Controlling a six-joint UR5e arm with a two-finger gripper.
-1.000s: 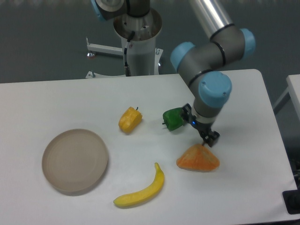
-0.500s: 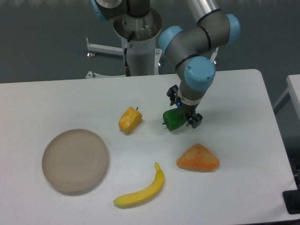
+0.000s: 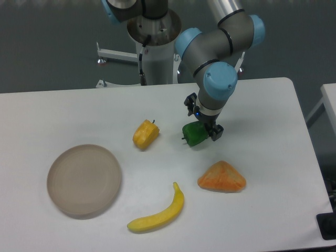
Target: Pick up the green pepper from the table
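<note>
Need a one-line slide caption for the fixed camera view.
Gripper poised over the green pepper on the white table.

A yellow pepper point(image 3: 145, 134) sits at centre; beige plate point(image 3: 84, 180) at eight o'clock, banana point(image 3: 159, 212) at six, orange wedge point(image 3: 221, 177) at four.

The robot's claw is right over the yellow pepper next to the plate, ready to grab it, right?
Not quite. The camera view shows the gripper over the green pepper, not the yellow pepper, which sits alone between the green one and the plate.
</note>
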